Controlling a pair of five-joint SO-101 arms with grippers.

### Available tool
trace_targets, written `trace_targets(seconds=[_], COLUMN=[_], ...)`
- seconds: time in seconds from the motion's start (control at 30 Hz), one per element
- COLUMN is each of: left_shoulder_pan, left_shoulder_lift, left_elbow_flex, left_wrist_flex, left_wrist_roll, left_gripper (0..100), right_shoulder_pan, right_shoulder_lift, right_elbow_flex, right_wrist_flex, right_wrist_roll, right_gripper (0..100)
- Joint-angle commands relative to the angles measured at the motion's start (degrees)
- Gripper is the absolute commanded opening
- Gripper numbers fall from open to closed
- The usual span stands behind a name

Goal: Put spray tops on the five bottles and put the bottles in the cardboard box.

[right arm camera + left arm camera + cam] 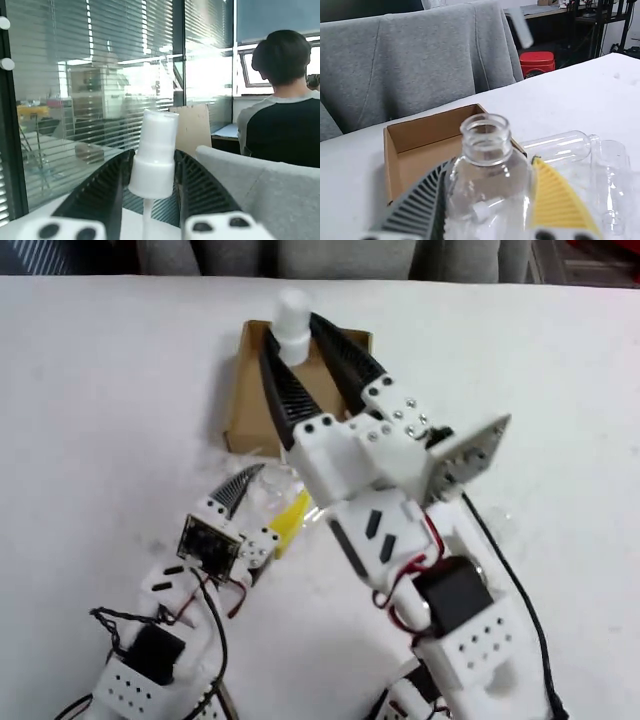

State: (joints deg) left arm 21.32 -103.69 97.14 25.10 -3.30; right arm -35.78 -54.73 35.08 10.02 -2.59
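- Bottle [487,190]: clear, thin-walled plastic and empty, so I judge it light, smooth and slippery, and apt to dent under a hard pinch. It is upright with its neck open and bare, just in front of the cardboard box [245,405]. I cannot tell whether its base rests on the counter [120,370].
- Best hold, to my mind, is across the body below the shoulder, which leaves the neck free for the top.
- Spray top [152,167]: small, stiff white plastic, and light. A thin tube hangs beneath it and would likely bend, so the collar is the place to take it.
- Left end effector [495,162]: the grey and yellow fingers are closed partway onto the bottle, one on each side of its body and touching it.
- Right end effector [154,152]: the black fingers are drawn in narrowly on the spray top, holding it upright. In the high view it is over the far side of the cardboard box.
- Spare bottle [560,146]: lies on its side near the held one, with no top on it.
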Motion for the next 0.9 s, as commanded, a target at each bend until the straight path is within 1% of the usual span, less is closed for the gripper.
trace_targets(seconds=[0.0,0.3,0.53,0.87], left_shoulder_pan=[0.84,1.01,1.01,1.01], left_shoulder_lift=[-0.92,-0.75,-0.75,-0.75], left_elbow_flex=[-0.18,-0.18,-0.18,-0.18], left_wrist_flex=[0.0,0.09,0.09,0.09], left_wrist_roll=[0.18,0.0,0.0,0.0], left_gripper=[2,2,2,2], right_shoulder_pan=[-0.57,-3.65,-3.56,-3.38], right_shoulder_lift=[1.98,2.95,2.77,2.77], right_elbow_flex=[-0.35,2.46,7.65,7.03], right_wrist_flex=[-2.33,-2.51,-8.75,-9.45], right_wrist_roll=[-0.7,-0.79,-0.44,-0.35], right_gripper=[1.5,1.5,1.5,1.5])
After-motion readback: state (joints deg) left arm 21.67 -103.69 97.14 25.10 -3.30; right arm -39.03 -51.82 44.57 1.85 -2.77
